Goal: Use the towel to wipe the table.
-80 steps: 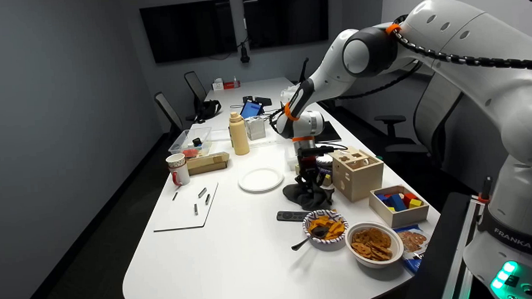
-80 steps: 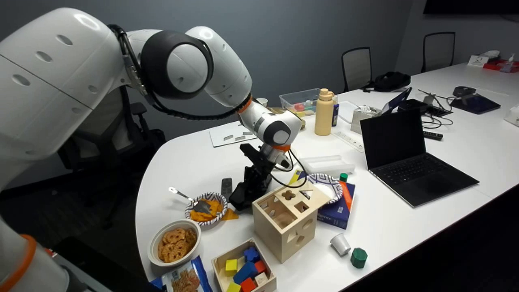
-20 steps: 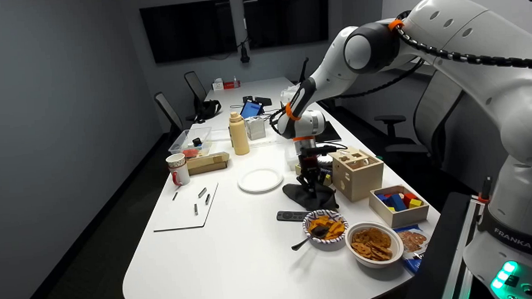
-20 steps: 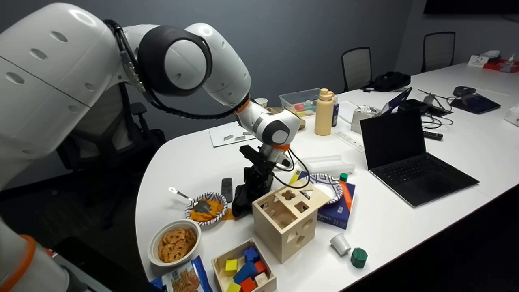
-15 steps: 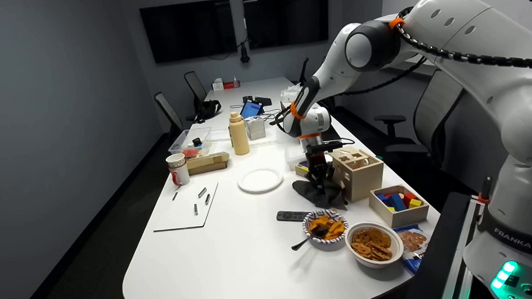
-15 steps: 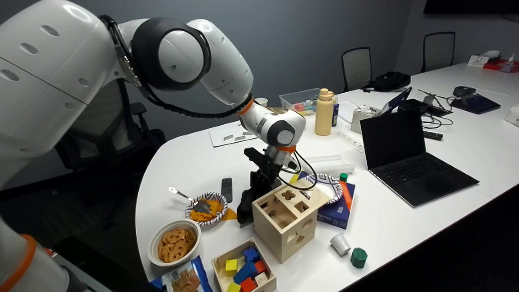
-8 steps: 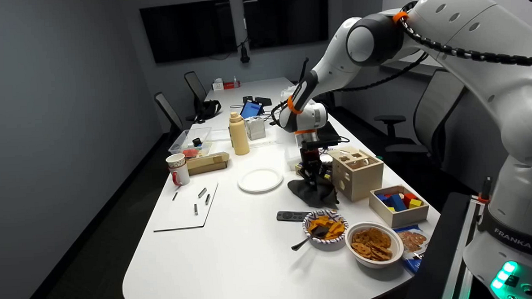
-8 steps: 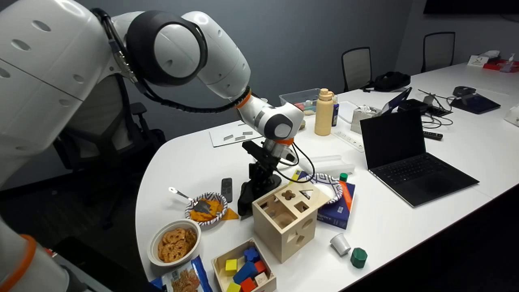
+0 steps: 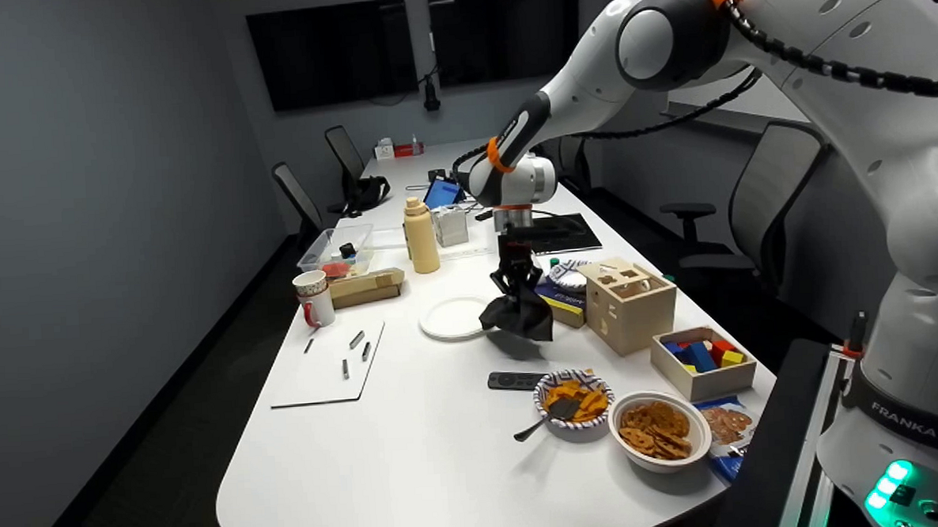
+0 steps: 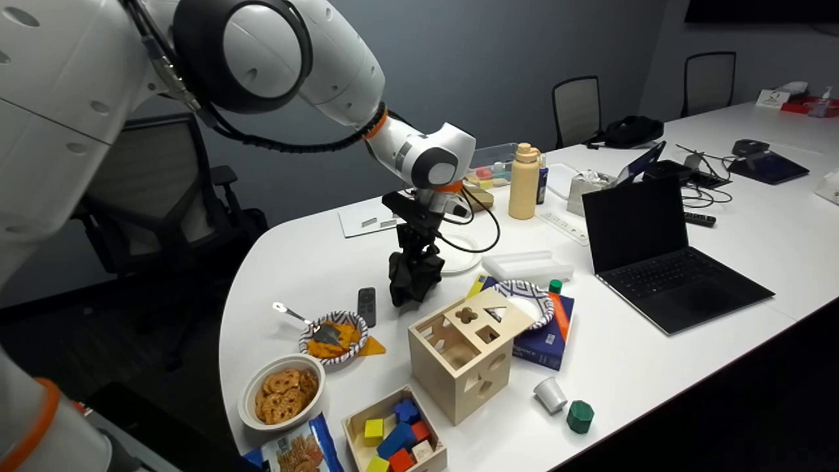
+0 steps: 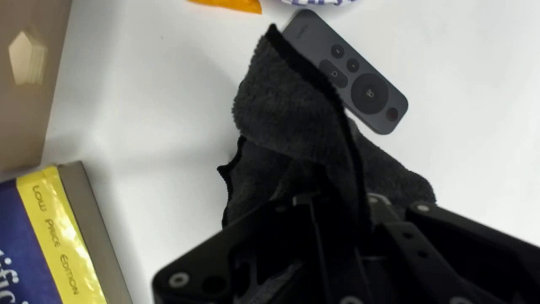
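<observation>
Downward, in an exterior view, the forearm (image 9: 580,88) slants toward eight o'clock; the gripper (image 9: 518,291) points at six. It pinches the dark towel (image 9: 520,317).

Office meeting room: table (image 9: 399,464), chairs (image 9: 774,187), wall screens (image 9: 333,55)
</observation>
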You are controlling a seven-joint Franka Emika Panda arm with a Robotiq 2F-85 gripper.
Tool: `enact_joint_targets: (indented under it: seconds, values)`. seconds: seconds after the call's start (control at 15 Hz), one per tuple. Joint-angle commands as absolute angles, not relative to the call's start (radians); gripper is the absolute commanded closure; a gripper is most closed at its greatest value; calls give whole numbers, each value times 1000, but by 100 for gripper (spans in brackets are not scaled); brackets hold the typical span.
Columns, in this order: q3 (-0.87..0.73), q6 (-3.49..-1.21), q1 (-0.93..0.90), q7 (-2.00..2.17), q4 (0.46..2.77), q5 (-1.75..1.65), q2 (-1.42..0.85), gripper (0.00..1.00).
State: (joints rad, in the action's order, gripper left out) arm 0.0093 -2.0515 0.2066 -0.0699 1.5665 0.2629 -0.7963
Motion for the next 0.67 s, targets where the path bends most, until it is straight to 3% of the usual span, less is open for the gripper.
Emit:
enact_joint_targets:
  seconds: [0.0, 0.6]
  values:
    - [20, -2102, 186, -89, 1508, 262, -830, 98]
    - [91, -2064, 168, -173, 1458, 268, -921, 98]
